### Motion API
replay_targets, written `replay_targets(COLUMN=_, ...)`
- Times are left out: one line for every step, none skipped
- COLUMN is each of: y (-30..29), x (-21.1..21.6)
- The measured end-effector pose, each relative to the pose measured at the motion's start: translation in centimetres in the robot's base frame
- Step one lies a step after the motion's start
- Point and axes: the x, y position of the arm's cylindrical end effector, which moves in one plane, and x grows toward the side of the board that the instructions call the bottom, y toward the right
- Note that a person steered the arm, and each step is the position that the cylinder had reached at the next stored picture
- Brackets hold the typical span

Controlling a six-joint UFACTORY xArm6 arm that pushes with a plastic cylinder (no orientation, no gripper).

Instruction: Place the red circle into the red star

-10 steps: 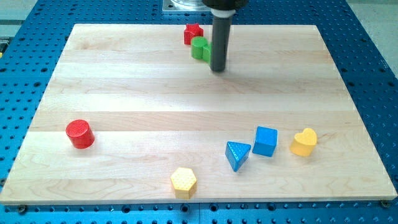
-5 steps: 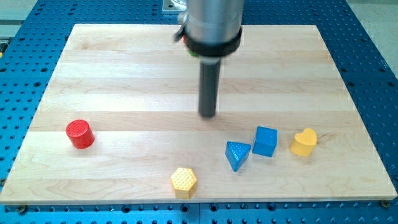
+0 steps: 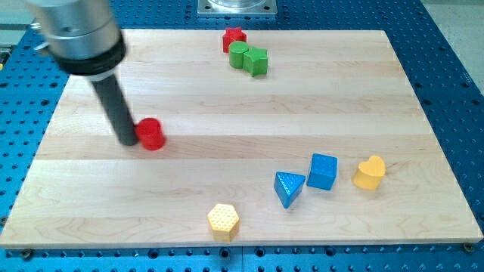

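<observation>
The red circle [image 3: 151,134] is a short red cylinder on the wooden board [image 3: 227,98], left of the middle. My tip [image 3: 125,140] stands right against its left side, touching it. The red star [image 3: 234,38] lies near the view's top edge of the board, far up and to the right of the circle. The rod's grey upper body fills the view's top left corner.
A green cylinder [image 3: 240,54] and a green star [image 3: 257,61] sit just below the red star. A blue triangle [image 3: 288,187], a blue cube [image 3: 323,171] and a yellow heart [image 3: 370,171] lie at the lower right. A yellow hexagon [image 3: 224,221] lies near the bottom edge.
My tip swept from the middle of the board to the left. The red circle has moved right and up from the left edge, with the tip now against it.
</observation>
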Motion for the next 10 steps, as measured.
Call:
replay_targets(y=1.5, x=4.5)
replay_targets(y=6.6, x=-2.0)
replay_targets(y=6.9, x=-10.3)
replay_targets(y=7.7, x=-6.1)
replay_targets(y=5.3, x=-8.7)
replay_targets(y=7.6, x=-13.5)
replay_targets(y=5.4, x=-15.1)
replay_targets(y=7.4, x=-17.2)
replay_targets(y=11.9, x=-15.6)
replay_targets(y=10.2, x=-7.5)
